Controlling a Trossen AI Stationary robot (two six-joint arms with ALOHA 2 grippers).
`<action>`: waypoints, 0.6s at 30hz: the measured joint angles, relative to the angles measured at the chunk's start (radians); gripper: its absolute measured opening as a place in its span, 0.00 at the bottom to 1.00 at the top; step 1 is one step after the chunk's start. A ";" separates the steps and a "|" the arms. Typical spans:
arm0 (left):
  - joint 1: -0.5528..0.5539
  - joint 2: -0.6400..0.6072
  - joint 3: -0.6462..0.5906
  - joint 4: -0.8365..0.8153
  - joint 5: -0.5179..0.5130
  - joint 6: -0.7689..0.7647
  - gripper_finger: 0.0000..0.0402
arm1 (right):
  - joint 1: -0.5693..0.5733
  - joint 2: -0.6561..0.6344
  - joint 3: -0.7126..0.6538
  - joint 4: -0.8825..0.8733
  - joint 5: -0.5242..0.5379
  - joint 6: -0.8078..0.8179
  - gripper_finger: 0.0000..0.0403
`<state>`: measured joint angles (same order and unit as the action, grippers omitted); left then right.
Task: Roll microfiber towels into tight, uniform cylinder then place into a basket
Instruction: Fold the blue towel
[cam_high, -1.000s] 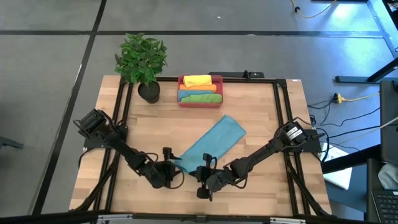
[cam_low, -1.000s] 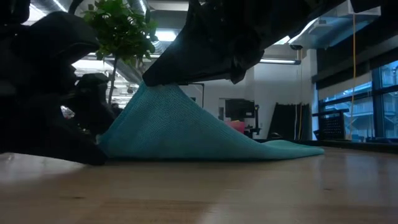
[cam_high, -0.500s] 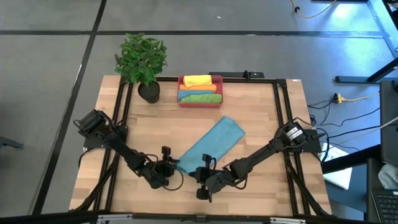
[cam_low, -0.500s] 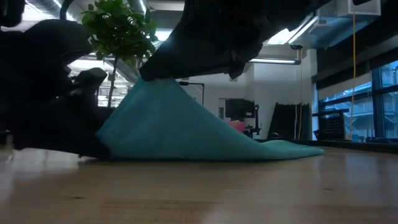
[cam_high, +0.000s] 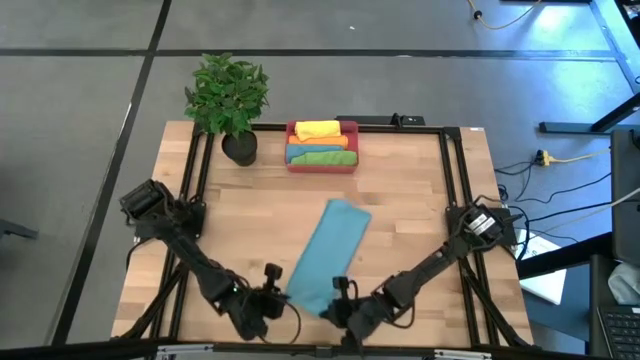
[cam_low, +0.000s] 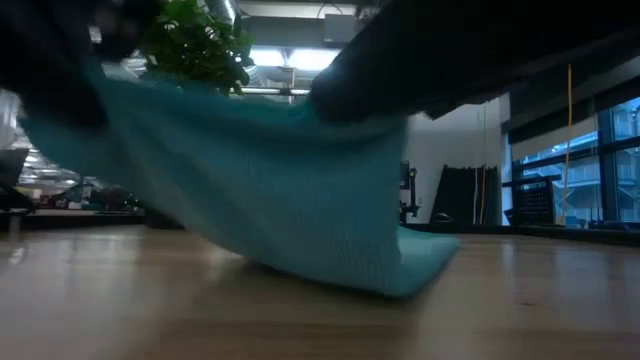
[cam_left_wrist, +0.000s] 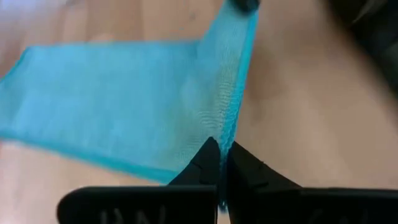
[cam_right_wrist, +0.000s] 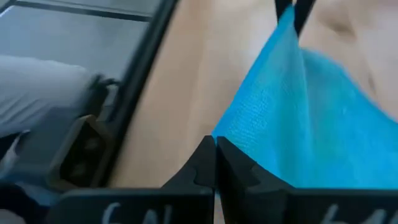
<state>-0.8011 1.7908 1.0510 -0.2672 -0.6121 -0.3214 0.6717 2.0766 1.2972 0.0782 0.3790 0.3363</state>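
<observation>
- I'm looking down on a pale wooden bench framed by black rails, set on a grey floor crossed by dark lines.
- From the level camera I see a ceiling with strip lights and dark-framed windows on one side of the room behind the bench.
- A leafy plant in a black pot stands at the far left corner of the bench.
- I can read no brand, label or writing anywhere.
- The basket sits at the middle of the far edge, just beside the plant, with a yellow towel, an orange towel and a green towel rolled inside; a strip of blue shows between them.
- The teal towel lies as a long strip running from mid-bench toward the near edge, its near end lifted off the wood.
- My left pincer is at the near edge, left of centre, clamped tight on the towel's near left corner; its wrist camera shows the fingers pressed together on the cloth edge.
- My right pincer is just beside it at the near edge, pinched closed on the other near corner, I think; that view is blurred.
</observation>
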 joint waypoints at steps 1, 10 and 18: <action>-0.006 0.000 0.036 -0.025 0.019 -0.016 0.00 | 0.015 0.000 0.000 0.001 0.003 0.000 0.01; -0.052 0.000 0.251 -0.197 0.053 -0.070 0.00 | 0.099 -0.093 0.002 -0.038 0.116 0.052 0.01; 0.021 0.000 0.332 -0.452 -0.059 0.016 0.00 | 0.093 -0.211 0.001 -0.314 0.380 0.154 0.01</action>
<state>-0.7801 1.7905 1.3827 -0.7196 -0.6715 -0.3057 0.7650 1.8660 1.2980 -0.2355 0.7593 0.4902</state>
